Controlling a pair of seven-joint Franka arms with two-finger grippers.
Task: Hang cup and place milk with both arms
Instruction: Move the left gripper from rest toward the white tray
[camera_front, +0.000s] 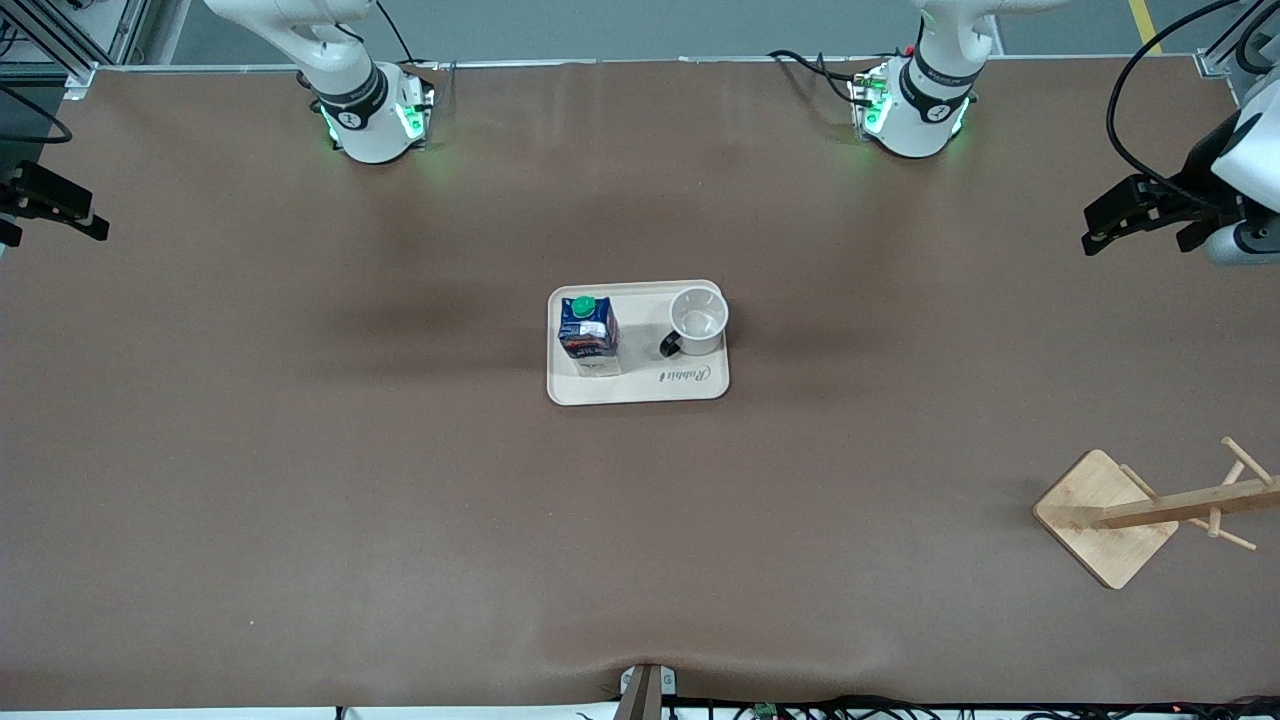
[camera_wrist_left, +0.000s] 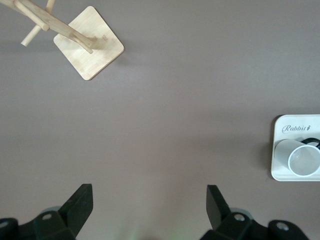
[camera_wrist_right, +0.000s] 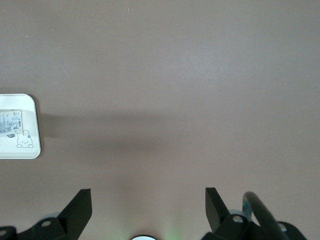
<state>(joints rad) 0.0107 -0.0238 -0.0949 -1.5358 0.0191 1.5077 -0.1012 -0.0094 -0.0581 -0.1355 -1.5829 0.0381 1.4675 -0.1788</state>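
Cup (camera_front: 698, 319) and milk (camera_front: 588, 334) stand upright on a cream tray (camera_front: 640, 388) at frame center in the front view; the white cup's black handle points toward the carton, blue with a green cap. Left gripper (camera_front: 1120, 220), middle-right edge, and right gripper (camera_front: 55, 205), middle-left edge, both wait over bare surface (camera_front: 300, 480). A wooden rack (camera_front: 1150, 510) sits lower right.

Left wrist view: fingers (camera_wrist_left: 80, 202) spread, holding nothing; ideally approach the cup's rim away from the handle.

Right wrist view: fingers (camera_wrist_right: 80, 205) likewise released; grip the carton across its flat sides.
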